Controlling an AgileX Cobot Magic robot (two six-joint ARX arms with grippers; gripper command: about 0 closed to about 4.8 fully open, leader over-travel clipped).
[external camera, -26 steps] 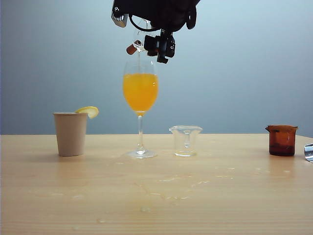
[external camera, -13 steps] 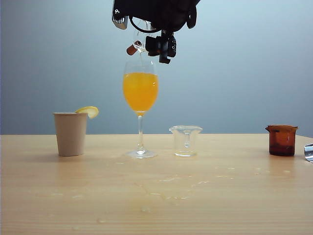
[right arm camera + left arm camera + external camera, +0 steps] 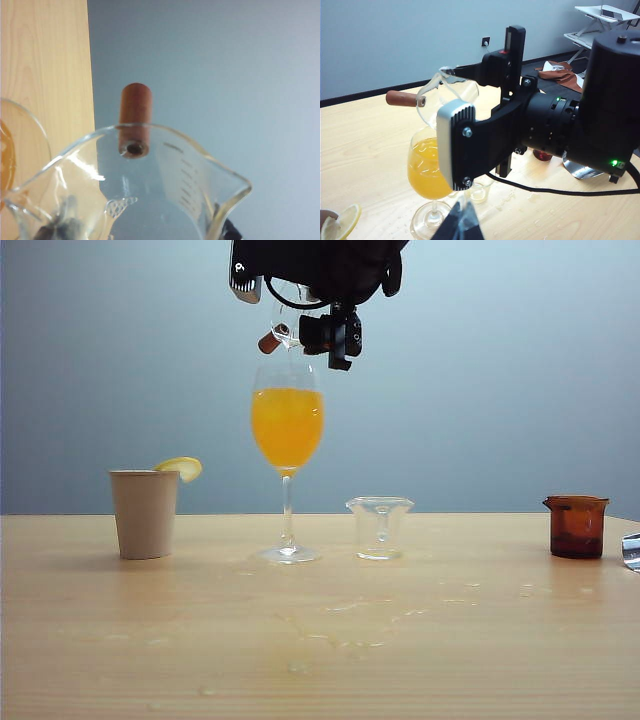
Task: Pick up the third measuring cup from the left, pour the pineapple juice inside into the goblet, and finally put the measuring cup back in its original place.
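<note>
Right pincer (image 3: 335, 340) holds third measuring cup (image 3: 284, 328) tipped sideways over goblet (image 3: 287, 430).

**A:** so where's each cam sitting? trying to map the setup

**B:** exterior one is low, about table (image 3: 320, 640) height, looking straight across the wood at the blue-grey back wall. Mid distance: whole row of cups fits, the arm gets cut off at the top edge.

**A:** and the wrist cams?

**B:** left wrist view hangs off to one side, higher up, angled down at the right gripper (image 3: 465, 80) and the goblet (image 3: 427, 170) under it, fairly close. Right wrist view is super close, basically staring over the third measuring cup (image 3: 150, 190) it's carrying; it's rolled, table edge runs vertical.

**A:** overlap?

**B:** all three catch that cup and the goblet's rim.
</note>
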